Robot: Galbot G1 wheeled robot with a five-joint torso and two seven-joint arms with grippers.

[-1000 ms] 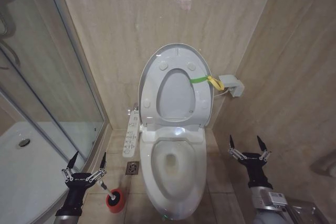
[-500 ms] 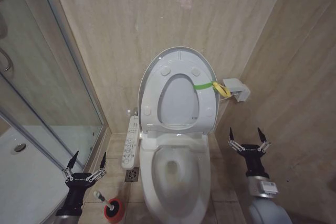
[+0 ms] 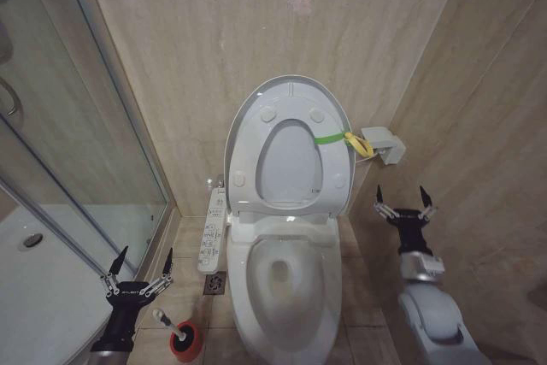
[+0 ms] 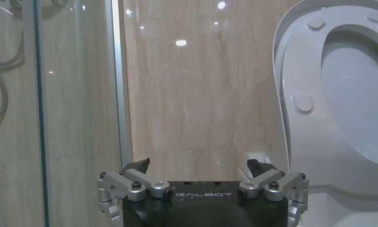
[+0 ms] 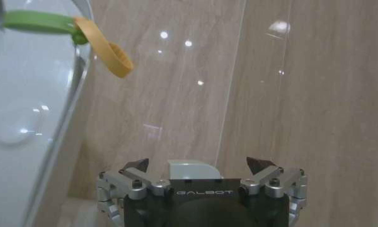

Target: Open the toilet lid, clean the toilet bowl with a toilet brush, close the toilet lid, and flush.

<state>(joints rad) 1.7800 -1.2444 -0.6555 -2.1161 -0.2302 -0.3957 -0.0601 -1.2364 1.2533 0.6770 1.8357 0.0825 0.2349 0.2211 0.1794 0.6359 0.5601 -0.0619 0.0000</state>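
The toilet lid (image 3: 248,117) stands raised against the back wall with the seat ring up against it, and a green-and-yellow strap (image 3: 344,138) hangs at its right edge. Below it the white toilet bowl (image 3: 286,288) lies uncovered. The toilet brush (image 3: 166,320) leans in its red cup (image 3: 186,339) on the floor left of the bowl. My left gripper (image 3: 138,264) hovers open just above and left of the brush. My right gripper (image 3: 402,200) stands open right of the bowl, below the strap (image 5: 94,45). The lid's edge (image 4: 290,109) shows in the left wrist view.
A glass shower screen (image 3: 77,126) and white shower tray (image 3: 43,288) close off the left. The white buttoned side panel (image 3: 213,231) sits left of the bowl, a floor drain (image 3: 215,282) below it. A white wall box (image 3: 381,143) is mounted behind the strap. Tiled walls stand close on the right.
The head camera has shifted, so the whole scene moved. My right gripper has risen toward the strap side of the lid. The left gripper holds its place above the brush.
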